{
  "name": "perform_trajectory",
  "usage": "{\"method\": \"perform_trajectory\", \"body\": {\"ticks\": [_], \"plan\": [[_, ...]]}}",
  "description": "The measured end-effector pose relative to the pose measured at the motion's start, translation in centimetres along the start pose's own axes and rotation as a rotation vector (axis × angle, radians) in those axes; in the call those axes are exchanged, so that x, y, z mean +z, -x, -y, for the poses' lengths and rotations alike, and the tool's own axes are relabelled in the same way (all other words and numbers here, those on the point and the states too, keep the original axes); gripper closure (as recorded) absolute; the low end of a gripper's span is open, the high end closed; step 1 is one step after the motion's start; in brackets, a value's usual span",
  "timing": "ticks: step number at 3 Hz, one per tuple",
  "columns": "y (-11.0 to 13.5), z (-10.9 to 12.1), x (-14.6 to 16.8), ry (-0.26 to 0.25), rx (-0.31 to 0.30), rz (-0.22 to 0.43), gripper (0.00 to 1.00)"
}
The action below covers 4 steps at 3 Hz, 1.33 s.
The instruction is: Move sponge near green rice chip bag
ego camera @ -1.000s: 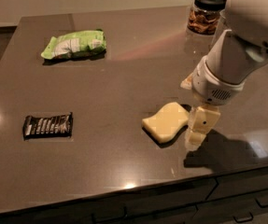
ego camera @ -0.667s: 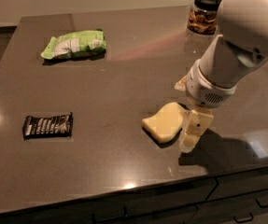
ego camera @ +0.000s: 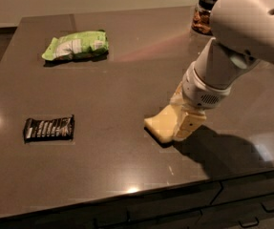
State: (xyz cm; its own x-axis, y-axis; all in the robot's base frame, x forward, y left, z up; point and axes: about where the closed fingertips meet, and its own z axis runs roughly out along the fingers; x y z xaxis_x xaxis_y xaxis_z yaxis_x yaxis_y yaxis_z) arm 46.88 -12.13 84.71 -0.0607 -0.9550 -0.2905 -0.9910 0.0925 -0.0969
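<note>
The pale yellow sponge (ego camera: 159, 123) lies flat on the dark countertop, right of centre near the front. My gripper (ego camera: 182, 111) is lowered onto the sponge's right end. One cream finger (ego camera: 189, 124) stands on the near side and the other on the far side, with the jaws open around the sponge. The arm hides the sponge's right part. The green rice chip bag (ego camera: 77, 45) lies at the far left of the counter, well apart from the sponge.
A flat black ridged wrapper (ego camera: 48, 128) lies at the left front. A dark-lidded jar (ego camera: 204, 12) with brown contents stands at the back right, behind the arm. The counter's front edge (ego camera: 141, 192) runs just below the sponge, with drawers beneath.
The gripper has moved left from beside the sponge's right edge to over its right end. The sponge, bag and wrapper have not moved.
</note>
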Motion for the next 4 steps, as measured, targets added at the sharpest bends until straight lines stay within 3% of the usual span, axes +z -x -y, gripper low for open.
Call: {"method": "perform_trajectory", "body": {"ticks": [1, 2, 3, 4], "plan": [[0.8, 1.6, -0.6, -0.01, 0.018, 0.004, 0.63], [3.2, 4.6, -1.8, -0.059, 0.052, 0.024, 0.87], [5.4, 7.3, -2.5, -0.104, 0.093, 0.042, 1.0], [6.1, 7.8, -2.7, -0.115, 0.104, 0.047, 1.0]]}}
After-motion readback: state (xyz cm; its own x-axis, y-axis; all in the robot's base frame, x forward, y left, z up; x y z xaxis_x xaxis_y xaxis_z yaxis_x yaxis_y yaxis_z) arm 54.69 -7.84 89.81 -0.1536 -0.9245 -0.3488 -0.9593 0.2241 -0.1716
